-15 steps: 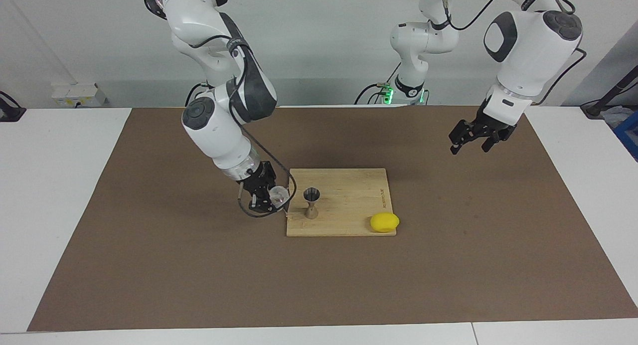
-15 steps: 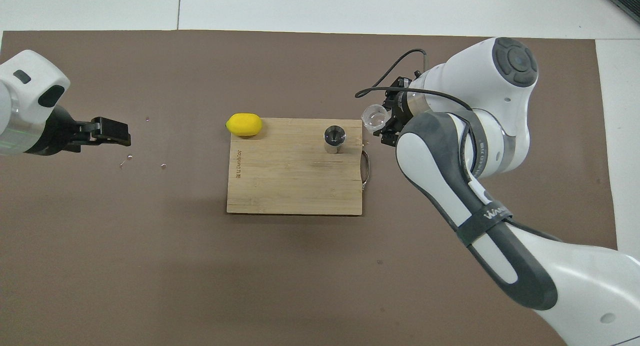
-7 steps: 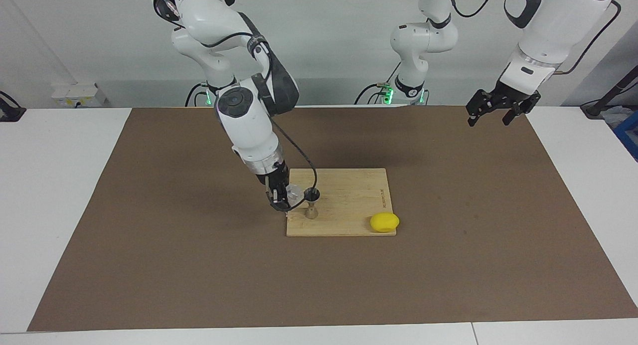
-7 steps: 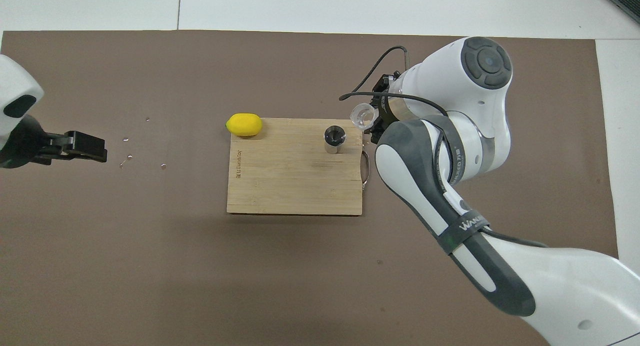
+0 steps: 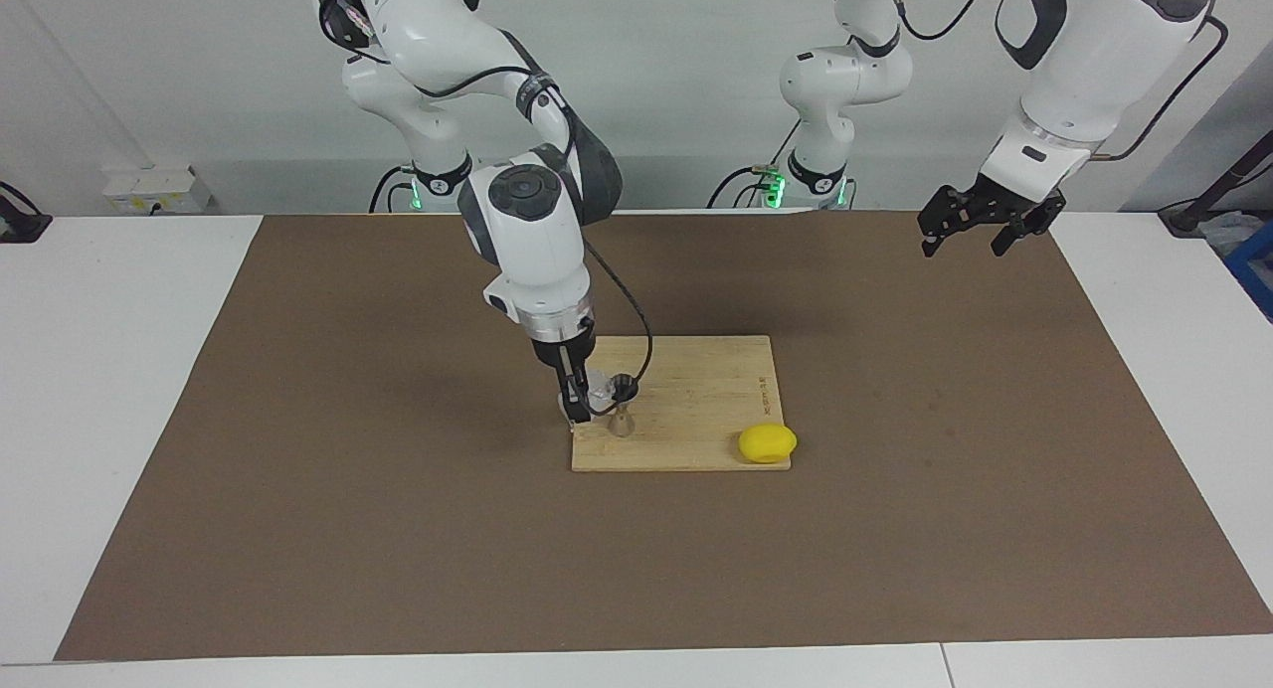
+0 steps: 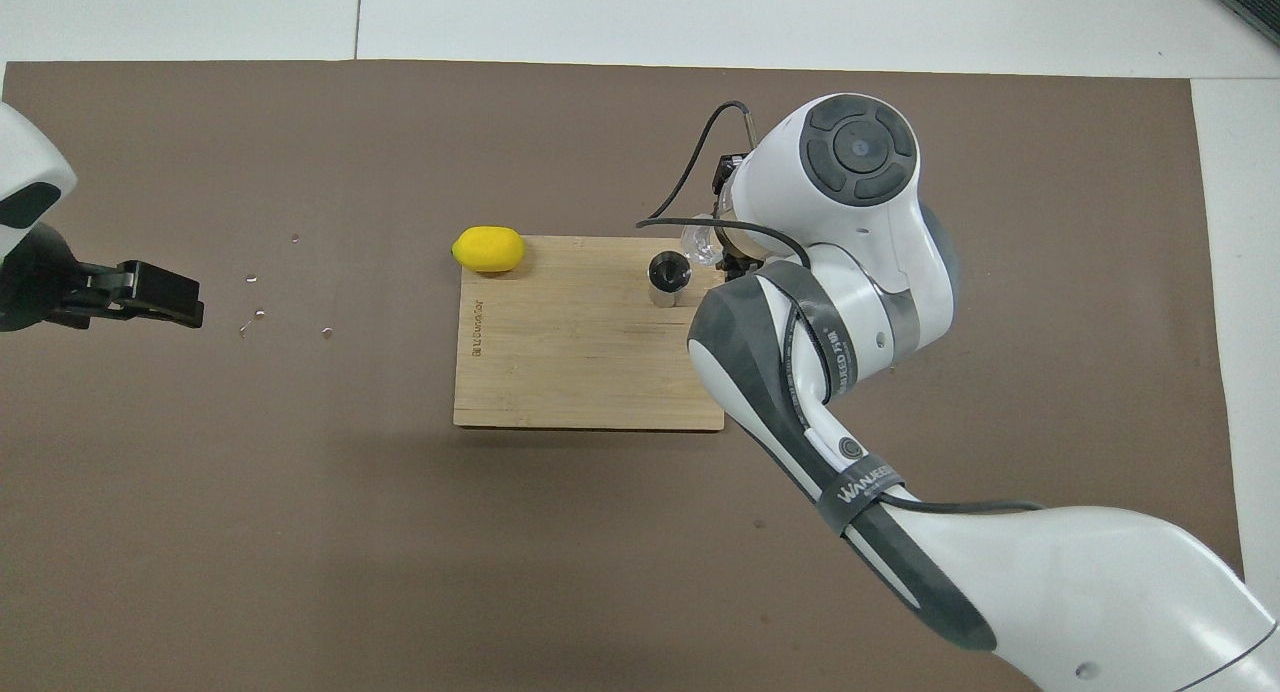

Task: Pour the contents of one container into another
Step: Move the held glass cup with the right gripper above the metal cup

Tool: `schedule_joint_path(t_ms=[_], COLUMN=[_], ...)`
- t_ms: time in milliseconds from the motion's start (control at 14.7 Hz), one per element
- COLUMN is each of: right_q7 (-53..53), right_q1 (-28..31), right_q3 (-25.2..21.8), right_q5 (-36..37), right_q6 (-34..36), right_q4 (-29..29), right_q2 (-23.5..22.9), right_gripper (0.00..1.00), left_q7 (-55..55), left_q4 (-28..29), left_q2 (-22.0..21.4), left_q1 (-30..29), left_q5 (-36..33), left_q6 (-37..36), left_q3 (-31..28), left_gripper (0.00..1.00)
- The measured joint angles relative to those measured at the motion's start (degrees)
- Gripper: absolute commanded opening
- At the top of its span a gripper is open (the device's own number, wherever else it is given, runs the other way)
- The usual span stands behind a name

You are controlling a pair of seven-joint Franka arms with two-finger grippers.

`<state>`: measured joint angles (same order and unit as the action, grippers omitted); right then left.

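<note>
The right gripper [image 5: 577, 400] has its fingers closed on the glass [image 5: 599, 394] and holds it in the air just beside the jigger [image 5: 622, 410], level with the jigger's top cup, over the right arm's end of the board [image 5: 696, 410]. Judging by this, pickup and carry are done and the pour itself is starting or about to: the glass looks tipped, its long axis leaning over with the mouth turned toward the jigger's rim, though how far it is tilted I cannot read exactly, and no liquid can be made out. From overhead the glass [image 6: 697, 242] peeks out from under the wrist, just beside the jigger [image 6: 668, 275]. The jigger stands upright on the board, its axis vertical, open cup facing up, a little to the side of and below the gripper's fingertips. What is left, I judge, is to finish the tilt, then right the glass. A lemon [image 5: 767, 442] sits at the board's corner, well away from the gripper. The left gripper [image 5: 980, 231] waits, fingers apart and empty, high over the mat [image 5: 298, 529] at the left arm's end.
</note>
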<state>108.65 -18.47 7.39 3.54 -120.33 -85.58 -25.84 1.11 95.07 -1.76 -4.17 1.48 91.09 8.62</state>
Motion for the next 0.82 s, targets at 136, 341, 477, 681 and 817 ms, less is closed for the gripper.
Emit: schedule_joint_path(t_ms=[136, 341, 477, 681, 817], right_q7=[0.0, 0.0, 0.0, 0.0, 0.0], right_q1=[-0.7, -1.4, -1.6, -2.6, -3.3], right_q3=[0.0, 0.0, 0.1, 0.1, 0.1], right_q5=[1.3, 5.3, 7.4, 9.7, 11.8], right_q6=[0.1, 1.0, 1.3, 1.6, 2.1], right_q4=[0.3, 0.4, 0.8, 1.4, 1.6], right_q2=[-0.3, -0.5, -0.5, -0.5, -0.5], right_gripper=[0.0, 0.0, 0.0, 0.0, 0.0], left_q7=[0.0, 0.0, 0.0, 0.0, 0.0], left_q4=[-0.4, -2.5, -4.4, -4.5, -4.1], left_q2=[-0.1, -0.1, -0.1, 0.0, 0.1], left_q1=[-0.1, -0.3, -0.6, -0.7, -0.7], left_q5=[0.0, 0.0, 0.0, 0.0, 0.0], left_q6=[0.0, -1.8, -3.6, -3.6, -3.6], left_q3=[-0.1, -0.1, -0.1, 0.0, 0.0], left_gripper=[1.0, 1.0, 1.0, 1.0, 1.0])
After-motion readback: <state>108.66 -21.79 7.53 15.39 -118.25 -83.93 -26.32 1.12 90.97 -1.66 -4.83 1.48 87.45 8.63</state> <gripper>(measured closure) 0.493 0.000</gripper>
